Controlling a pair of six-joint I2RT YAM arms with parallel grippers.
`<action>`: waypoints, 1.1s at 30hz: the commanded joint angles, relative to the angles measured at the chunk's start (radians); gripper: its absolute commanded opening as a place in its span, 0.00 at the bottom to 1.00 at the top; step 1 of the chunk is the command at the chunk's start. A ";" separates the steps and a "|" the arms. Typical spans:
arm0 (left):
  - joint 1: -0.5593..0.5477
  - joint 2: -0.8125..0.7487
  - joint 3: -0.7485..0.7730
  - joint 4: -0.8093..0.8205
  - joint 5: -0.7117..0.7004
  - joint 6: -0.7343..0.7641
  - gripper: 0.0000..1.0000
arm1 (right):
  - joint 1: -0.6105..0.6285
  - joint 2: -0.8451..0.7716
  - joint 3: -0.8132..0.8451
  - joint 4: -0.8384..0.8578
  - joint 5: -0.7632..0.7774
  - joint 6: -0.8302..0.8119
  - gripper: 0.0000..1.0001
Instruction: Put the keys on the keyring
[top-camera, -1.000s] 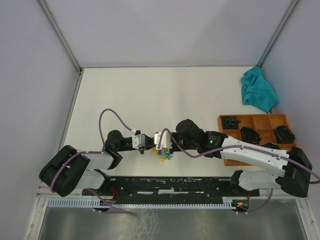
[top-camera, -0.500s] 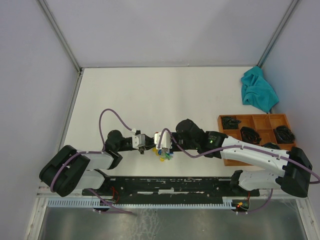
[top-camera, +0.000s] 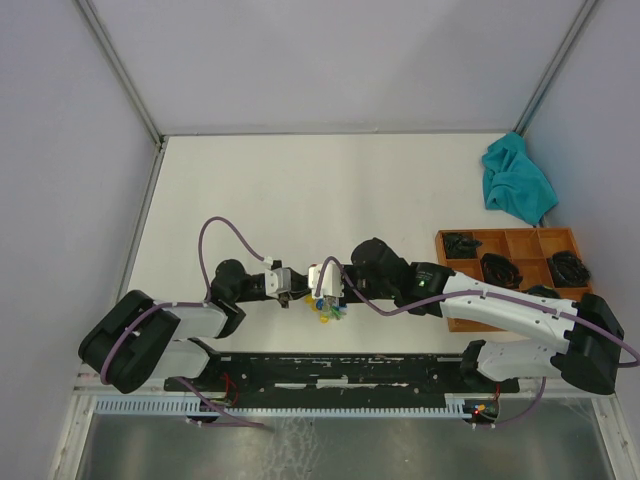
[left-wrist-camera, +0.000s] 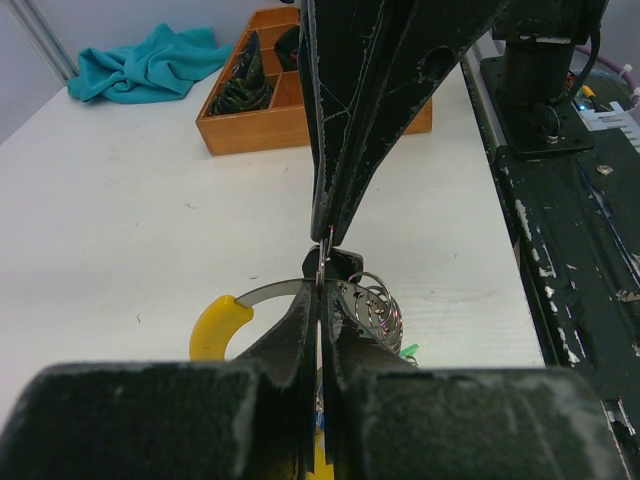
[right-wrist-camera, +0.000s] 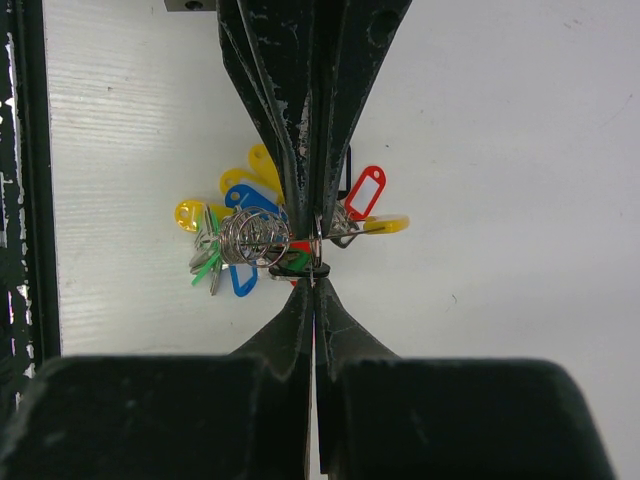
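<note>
The left hand and right hand are both squeezed shut, tip to tip at the keyring, so threading seems under way; next needs a tiny, careful push.

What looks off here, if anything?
Nothing spilled or broken. The keyring hangs in a tangle where both shut jaws meet, tags splayed out. Minor: teal cloth crumpled at the far right edge, and the jaws' black coating is scuffed and chipped.
</note>
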 joint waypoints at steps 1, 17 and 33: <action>-0.005 -0.006 0.033 0.040 0.003 -0.021 0.03 | 0.007 -0.006 0.035 0.037 -0.002 0.015 0.01; -0.005 -0.018 0.029 0.027 -0.014 -0.015 0.03 | 0.008 -0.022 0.027 0.020 0.031 0.017 0.01; -0.005 -0.018 0.029 0.025 -0.016 -0.016 0.03 | 0.007 -0.024 0.031 0.025 0.038 0.019 0.01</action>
